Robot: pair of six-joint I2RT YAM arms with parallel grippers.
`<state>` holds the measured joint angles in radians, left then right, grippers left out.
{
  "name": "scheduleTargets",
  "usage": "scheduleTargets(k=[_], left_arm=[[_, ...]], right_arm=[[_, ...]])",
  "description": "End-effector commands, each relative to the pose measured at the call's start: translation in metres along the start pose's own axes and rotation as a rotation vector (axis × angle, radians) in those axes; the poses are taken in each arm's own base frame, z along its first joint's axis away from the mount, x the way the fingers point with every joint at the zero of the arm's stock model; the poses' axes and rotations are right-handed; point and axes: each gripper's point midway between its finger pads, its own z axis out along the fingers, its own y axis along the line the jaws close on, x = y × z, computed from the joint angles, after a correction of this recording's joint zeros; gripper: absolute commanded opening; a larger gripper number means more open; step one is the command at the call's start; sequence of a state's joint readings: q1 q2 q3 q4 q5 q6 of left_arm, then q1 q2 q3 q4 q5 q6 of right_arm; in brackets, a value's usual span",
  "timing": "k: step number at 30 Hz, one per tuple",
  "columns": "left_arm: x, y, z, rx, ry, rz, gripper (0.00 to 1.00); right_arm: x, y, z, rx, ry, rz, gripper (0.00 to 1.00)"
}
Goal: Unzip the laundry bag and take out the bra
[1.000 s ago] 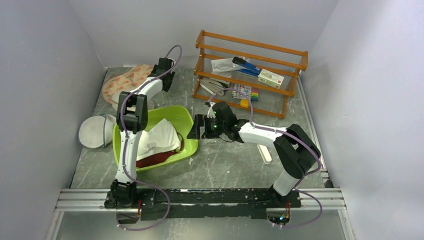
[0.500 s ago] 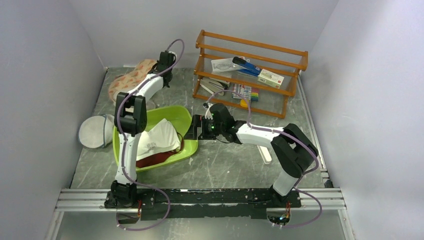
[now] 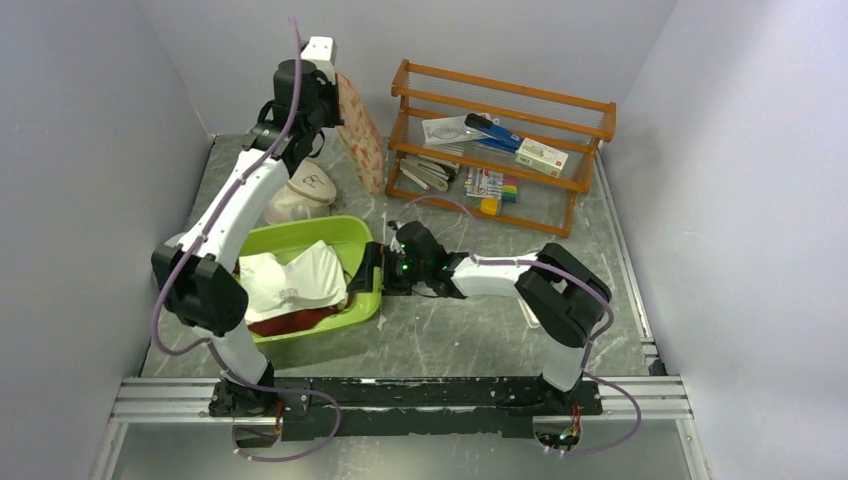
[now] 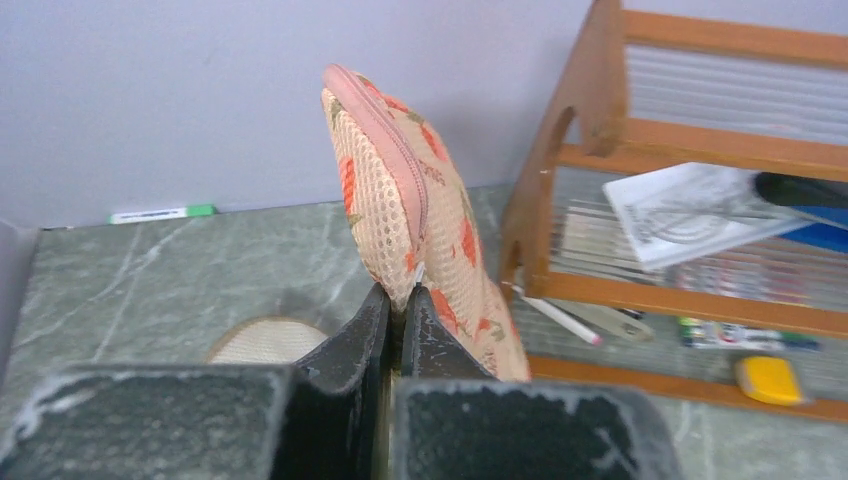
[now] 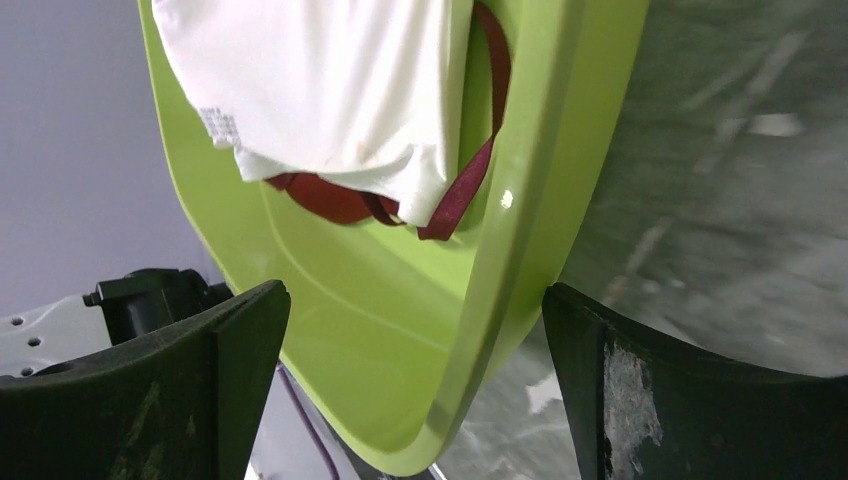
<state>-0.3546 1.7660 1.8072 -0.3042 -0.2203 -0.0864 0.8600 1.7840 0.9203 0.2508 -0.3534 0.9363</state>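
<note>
Grey marbled table (image 3: pixel 470 330), top view: my left gripper (image 3: pixel 333 98) holds the one bag (image 3: pixel 364 140) up at upper left, hanging beside the single rack (image 3: pixel 500 140), I judge to expose its zipper. Left wrist: jaws pinch the bag's rim. Right wrist: right gripper (image 5: pixel 410 295) is spread astride the one basin (image 5: pixel 500 300) rim, probably steadying it.

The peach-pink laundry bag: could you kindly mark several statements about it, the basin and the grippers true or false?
The left gripper is shut on the peach-pink printed mesh laundry bag. True.
The right gripper grips that bag too. False: it is open, straddling the rim of the lime-green plastic basin.
The basin holds the bag. False: white cloth and a dark red garment lie there.
An orange wooden rack stands by the far wall. True.
</note>
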Motion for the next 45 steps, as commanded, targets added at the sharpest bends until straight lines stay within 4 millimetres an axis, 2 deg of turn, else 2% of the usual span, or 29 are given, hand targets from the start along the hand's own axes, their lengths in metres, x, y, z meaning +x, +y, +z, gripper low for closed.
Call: scheduleTargets(k=[1,3,5,7,10,14,17,20,24,29,36,39,42,45], left_arm=[[-0.011,-0.02,-0.03,0.137,-0.006,-0.106,0.07],[-0.019,-0.022,-0.047,0.168,-0.027,-0.127,0.07],[-0.024,-0.023,-0.064,0.189,-0.047,-0.15,0.07],[-0.027,-0.03,-0.078,0.235,-0.058,-0.182,0.07],[-0.028,-0.048,-0.096,0.344,-0.056,-0.252,0.07],[-0.019,-0.074,-0.116,0.485,-0.01,-0.335,0.07],[0.001,-0.094,-0.13,0.598,0.055,-0.346,0.07],[0.016,-0.119,-0.151,0.755,0.106,-0.371,0.07],[0.033,-0.145,-0.179,0.925,0.162,-0.442,0.07],[0.042,-0.173,-0.212,1.068,0.25,-0.519,0.07],[0.096,-0.223,-0.241,1.202,0.369,-0.482,0.07],[0.121,-0.247,-0.23,1.187,0.412,-0.394,0.07],[0.154,-0.271,-0.219,1.116,0.476,-0.2,0.07],[0.176,-0.292,-0.221,1.107,0.504,-0.077,0.09]], right_arm=[[-0.001,0.048,0.016,-0.12,-0.02,-0.034,1.0],[0.001,0.047,0.021,-0.121,-0.025,-0.028,1.0],[-0.001,0.032,0.023,-0.054,-0.043,-0.005,1.0],[-0.005,0.019,0.013,0.019,-0.075,-0.014,1.0],[-0.015,-0.005,-0.014,0.183,-0.132,-0.083,1.0],[-0.028,-0.034,-0.069,0.417,-0.212,-0.155,1.0],[-0.038,-0.042,-0.105,0.508,-0.263,-0.203,1.0],[-0.048,-0.042,-0.136,0.53,-0.313,-0.229,1.0],[-0.043,-0.062,-0.157,0.47,-0.296,-0.132,1.0],[-0.032,-0.097,-0.175,0.446,-0.304,0.01,1.0],[-0.019,-0.151,-0.188,0.481,-0.371,0.149,1.0],[-0.018,-0.171,-0.196,0.544,-0.437,0.173,1.0],[-0.016,-0.195,-0.207,0.604,-0.515,0.227,1.0],[-0.02,-0.217,-0.227,0.675,-0.573,0.306,1.0]])
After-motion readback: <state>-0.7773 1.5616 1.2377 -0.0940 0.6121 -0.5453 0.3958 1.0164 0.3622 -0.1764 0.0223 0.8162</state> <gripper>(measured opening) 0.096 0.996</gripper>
